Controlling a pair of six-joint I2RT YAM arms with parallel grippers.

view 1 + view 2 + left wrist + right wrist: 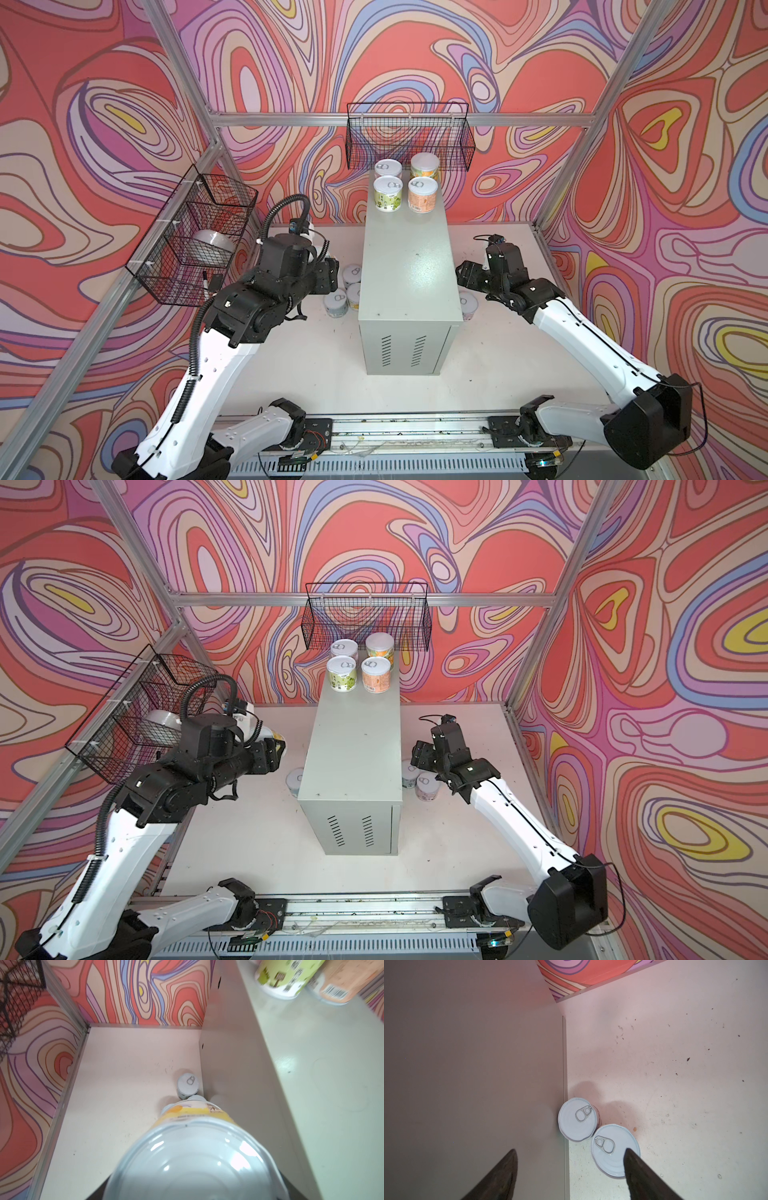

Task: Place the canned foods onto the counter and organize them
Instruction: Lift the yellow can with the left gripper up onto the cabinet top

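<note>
table (316, 365): white, lower centre of both top views.
left gripper (275, 749): centre-left in a top view, just left of counter; jaws clamped on 1 can.
held can (197, 1157): yellow label, off the table, silver end toward the left wrist camera; the gripper's fingers are hidden behind it there.
right gripper (570, 1150): centre-right in both top views, beside counter's right wall; jaws spread, gripping nothing.
fingers (639, 1172): 2 dark tips; 1 overlaps a lid below it, contact can't tell.
3 cans (354, 295): upright on table, bunched at counter's left wall, partly under the left gripper in a top view.
2 cans (577, 1119): upright on table, touching each other, pull tabs up; 1 tight to counter's right wall.
counter (405, 270): pale grey cabinet, middle of frame in both top views, vent slits on near face.
4 cans (388, 193): upright, 2x2 block at far end of counter top; green and orange labels in front row, 2 more behind.
side basket (195, 237): black wire, on left wall, mid-left of frame; white roll (214, 245) inside.
back basket (409, 137): black wire, on back wall, upper centre, just behind the 4 cans.
</note>
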